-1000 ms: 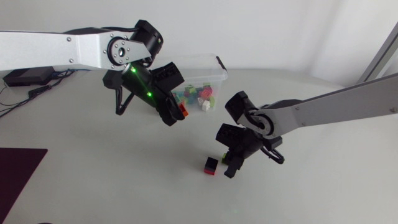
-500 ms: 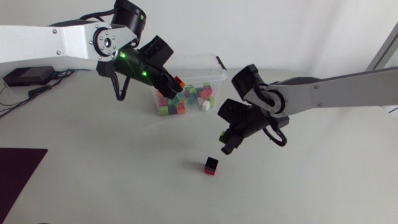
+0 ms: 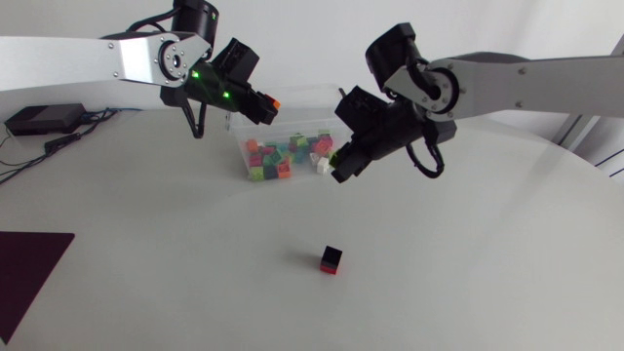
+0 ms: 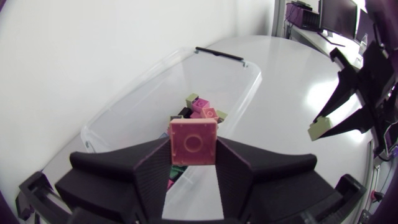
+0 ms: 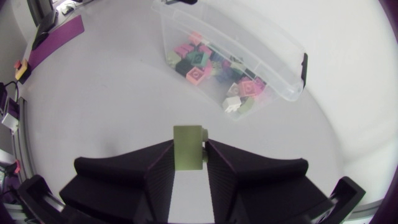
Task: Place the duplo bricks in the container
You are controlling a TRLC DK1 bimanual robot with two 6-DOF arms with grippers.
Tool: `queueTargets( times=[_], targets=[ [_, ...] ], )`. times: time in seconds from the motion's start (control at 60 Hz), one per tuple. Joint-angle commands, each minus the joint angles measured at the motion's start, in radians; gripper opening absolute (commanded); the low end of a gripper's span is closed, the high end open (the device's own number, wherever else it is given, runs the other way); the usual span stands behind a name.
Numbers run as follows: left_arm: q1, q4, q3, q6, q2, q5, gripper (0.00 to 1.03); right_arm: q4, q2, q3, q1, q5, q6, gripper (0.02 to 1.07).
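A clear plastic container at the back of the table holds several coloured duplo bricks. My left gripper hangs just above the container's left end, shut on a red-pink brick. My right gripper is in the air beside the container's right front corner, shut on an olive-green brick. A black brick with a red base stands alone on the table in front.
A dark purple mat lies at the table's front left. A black box with cables sits at the far left edge. The container's black handle faces my right arm.
Both arms rose toward the container. My right gripper left the black-and-red brick's side, carrying the olive brick up and back. My left gripper carried its red brick up to the container's left end.
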Motion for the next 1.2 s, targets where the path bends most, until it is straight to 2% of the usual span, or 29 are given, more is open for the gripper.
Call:
queueTargets(
  times=[0.0,0.3,0.567,0.617,0.65,0.7,0.75,0.917,1.017,1.183],
  targets=[
    [0.018,0.01,0.052,-0.032,0.048,-0.002,0.37,-0.023,0.026,0.041,0.0,0.0,0.03,0.19],
    [0.034,0.047,0.1,-0.054,0.093,-0.009,0.39,-0.029,0.066,0.107,0.007,-0.003,0.042,0.19],
    [0.038,0.061,0.21,-0.086,0.153,-0.028,0.41,-0.03,0.077,0.158,0.007,-0.008,0.059,0.19],
    [0.034,0.061,0.222,-0.091,0.163,-0.039,0.48,-0.03,0.079,0.165,0.007,-0.008,0.062,0.19],
    [0.032,0.061,0.229,-0.092,0.168,-0.045,0.6,-0.03,0.082,0.171,0.007,-0.008,0.063,0.19],
    [0.029,0.061,0.23,-0.095,0.169,-0.063,0.85,-0.03,0.086,0.185,0.007,-0.009,0.065,0.19],
    [0.029,0.062,0.229,-0.095,0.168,-0.063,1.0,-0.03,0.092,0.199,0.007,-0.009,0.066,0.19],
    [0.029,0.073,0.17,-0.095,0.108,-0.065,1.0,-0.03,0.125,0.254,0.0,-0.009,0.085,0.19],
    [0.035,0.128,0.087,-0.091,0.038,-0.065,0.99,-0.024,0.152,0.291,-0.003,-0.009,0.097,0.19],
    [0.04,0.146,-0.049,-0.048,-0.078,-0.065,0.99,-0.015,0.214,0.369,-0.017,-0.012,0.117,0.19]
  ],
)
